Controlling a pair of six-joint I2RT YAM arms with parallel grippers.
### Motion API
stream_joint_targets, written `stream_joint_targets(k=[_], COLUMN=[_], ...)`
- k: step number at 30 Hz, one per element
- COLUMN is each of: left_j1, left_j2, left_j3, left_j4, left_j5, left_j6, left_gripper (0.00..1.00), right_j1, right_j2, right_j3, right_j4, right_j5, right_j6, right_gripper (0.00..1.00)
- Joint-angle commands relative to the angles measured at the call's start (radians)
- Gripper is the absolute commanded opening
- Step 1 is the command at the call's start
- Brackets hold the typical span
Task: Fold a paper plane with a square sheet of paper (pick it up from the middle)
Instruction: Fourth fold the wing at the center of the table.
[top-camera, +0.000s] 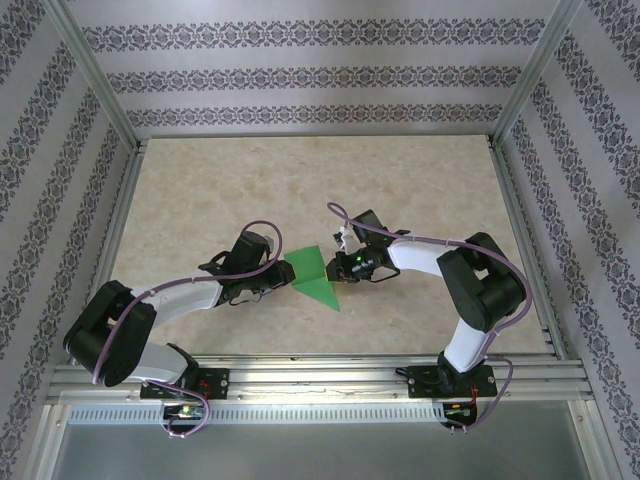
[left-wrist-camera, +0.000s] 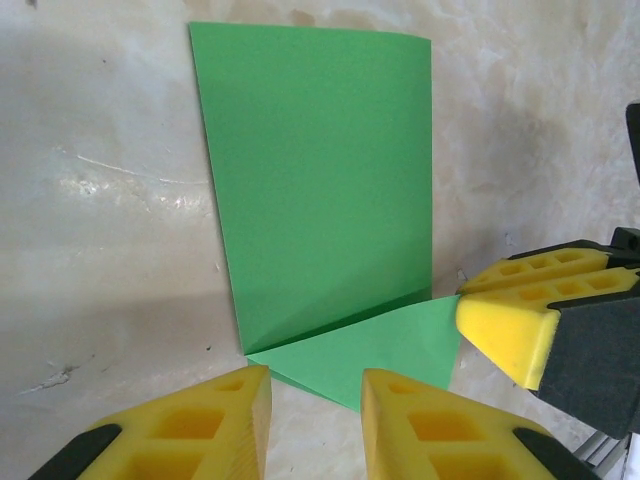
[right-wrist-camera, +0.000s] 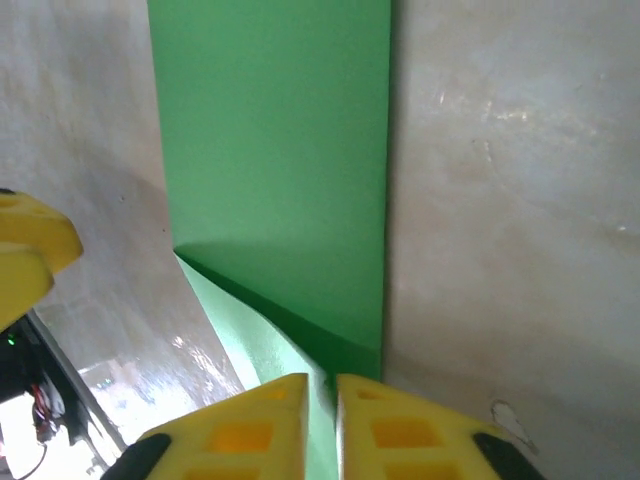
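Folded green sheet (top-camera: 316, 280) lay long axis far-to-near, sharp tip near-right — right gripper (right-wrist-camera: 322, 385) pinched its flap — left gripper (left-wrist-camera: 315, 385) jaws apart

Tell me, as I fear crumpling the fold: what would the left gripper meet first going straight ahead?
Most likely the square sheet of paper: its folded corner flap lies right before the open left gripper. How high the gripper stands above it is unclear.
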Motion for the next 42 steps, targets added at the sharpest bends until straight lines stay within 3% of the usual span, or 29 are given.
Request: stream_joint_targets(k=[1,6,14,18,42], left_j1=[0.009,0.012,0.031,0.042,0.059], left_j2=[-0.004,0.006,0.004,0.010,0.118], left_j3=[-0.010,-0.003,-0.018,-0.021,-0.024], left_j4=[0.003,0.008,0.051,0.062,0.212], left_j5=[-0.003,0.006,0.022,0.030,0.106], left_j6=[0.002,-0.004,-0.036,-0.050,-0.108], left_gripper=[0.31,0.32,0.50,0.54,0.57], right_j1=[-0.001,-0.008,-0.025,-0.039,-0.102], right_j2=[0.000,-0.009,-0.042,-0.061,-0.081], right_j3=[-0.005,-0.019,-0.062,-0.096,-0.246], right_j4=[0.036,0.054,0.151,0.211,0.597], right_j5=[-0.035,-0.052,-0.155,-0.185,-0.329], right_j6=[0.008,0.018,0.056,0.088,0.300], right_gripper=[0.07,0.05,0.05,0.04,0.00])
